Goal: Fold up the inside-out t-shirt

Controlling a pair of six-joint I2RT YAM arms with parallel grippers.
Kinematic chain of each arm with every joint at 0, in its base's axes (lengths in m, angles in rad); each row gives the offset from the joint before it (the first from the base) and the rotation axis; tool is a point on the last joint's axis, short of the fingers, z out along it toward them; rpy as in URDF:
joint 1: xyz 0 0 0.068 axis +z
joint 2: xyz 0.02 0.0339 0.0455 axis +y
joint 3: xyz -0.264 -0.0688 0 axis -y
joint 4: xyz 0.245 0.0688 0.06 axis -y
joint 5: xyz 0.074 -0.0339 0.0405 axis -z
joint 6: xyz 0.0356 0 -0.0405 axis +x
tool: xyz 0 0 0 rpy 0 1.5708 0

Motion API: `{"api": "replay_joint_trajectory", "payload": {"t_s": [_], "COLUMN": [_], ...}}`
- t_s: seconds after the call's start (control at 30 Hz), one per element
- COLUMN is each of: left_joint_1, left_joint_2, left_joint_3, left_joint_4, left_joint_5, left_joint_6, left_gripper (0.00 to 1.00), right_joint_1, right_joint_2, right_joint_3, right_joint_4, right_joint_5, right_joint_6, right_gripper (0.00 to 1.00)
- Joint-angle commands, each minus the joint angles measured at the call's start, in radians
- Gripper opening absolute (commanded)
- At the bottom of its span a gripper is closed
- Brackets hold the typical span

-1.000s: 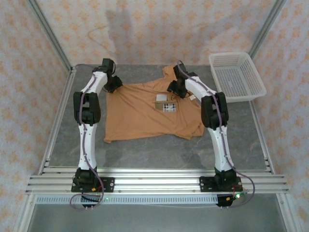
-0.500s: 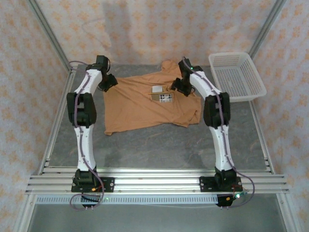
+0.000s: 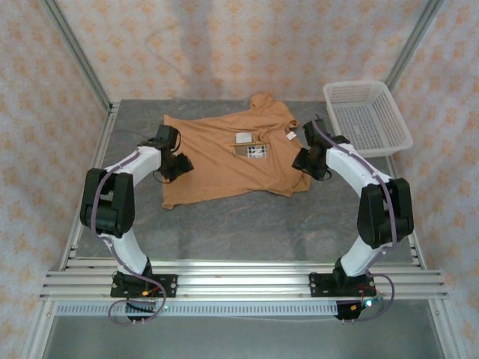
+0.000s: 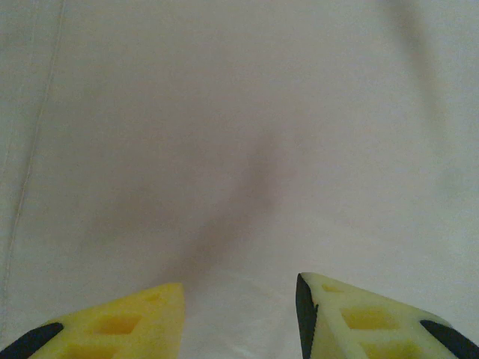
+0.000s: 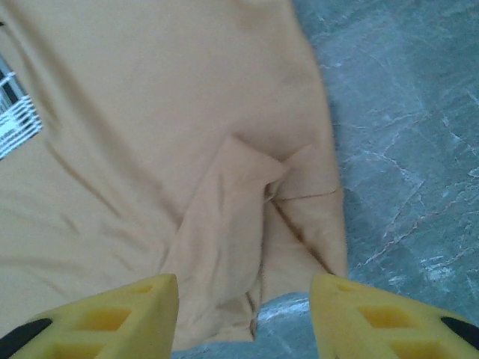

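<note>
The left gripper [image 4: 238,290] is holding its yellow fingers [image 4: 150,314] apart with nothing between them. It is hovering low over pale, washed-out cloth, probably the inside-out caramel short-sleeved t-shirt [image 4: 239,134], though the colour there is too bleached to be sure. From above, this gripper [image 3: 178,166] is hanging over the shirt's left edge, about halfway along it.

The right gripper [image 5: 243,288] is also gaping, gripping nothing. It is pointing down at the shirt's [image 5: 150,112] near right corner, where a flap of fabric is lying doubled over itself, with the hem ending just short of the fingers. From above, it [image 3: 303,161] is sitting at the shirt's right edge.

The t-shirt [image 3: 224,161] is lying spread, slightly skewed, on the grey marbled tabletop [image 3: 247,217], with small white labels [image 3: 245,138] showing near its middle. Bare table is lying open in front of the shirt's near hem and along its left side. A narrower strip is running on its right, before the white plastic mesh basket [image 3: 367,116], which is standing apart from the shirt.
</note>
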Motion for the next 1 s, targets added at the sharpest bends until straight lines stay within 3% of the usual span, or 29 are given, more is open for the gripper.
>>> {"api": "replay_joint_trajectory", "payload": {"t_s": [0.0,0.43,0.5,0.57,0.63,0.67,0.77,0.97], "left_joint_1": [0.002,0.002,0.005,0.011,0.023,0.031,0.050,0.056], "left_joint_2": [-0.027,-0.046,-0.042,-0.035,-0.024,-0.018,0.003,0.081], "left_joint_3": [-0.023,-0.022,-0.016,-0.018,-0.021,-0.022,-0.021,0.023], "left_joint_4": [0.056,0.025,0.021,0.023,0.027,0.027,0.032,-0.002], "left_joint_5": [0.007,-0.010,-0.016,-0.022,-0.031,-0.038,-0.050,-0.074], "left_joint_6": [0.011,0.035,0.035,0.034,0.026,0.021,0.008,0.018], "left_gripper": [0.45,0.45,0.45,0.45,0.45,0.45,0.45,0.45], "right_joint_1": [-0.001,-0.003,-0.004,-0.004,-0.004,-0.005,-0.002,0.045], "right_joint_2": [0.042,0.215,0.219,0.213,0.179,0.156,0.037,-0.314], "right_joint_3": [0.006,0.105,0.107,0.106,0.097,0.088,0.014,-0.314], "right_joint_4": [0.076,0.064,0.065,0.053,0.029,0.011,-0.024,-0.032], "right_joint_5": [0.027,0.045,0.044,0.045,0.046,0.047,0.024,-0.065], "right_joint_6": [0.017,0.036,0.038,0.039,0.038,0.040,0.047,0.152], "right_gripper": [0.52,0.52,0.42,0.20,0.03,0.01,0.01,0.01]}}
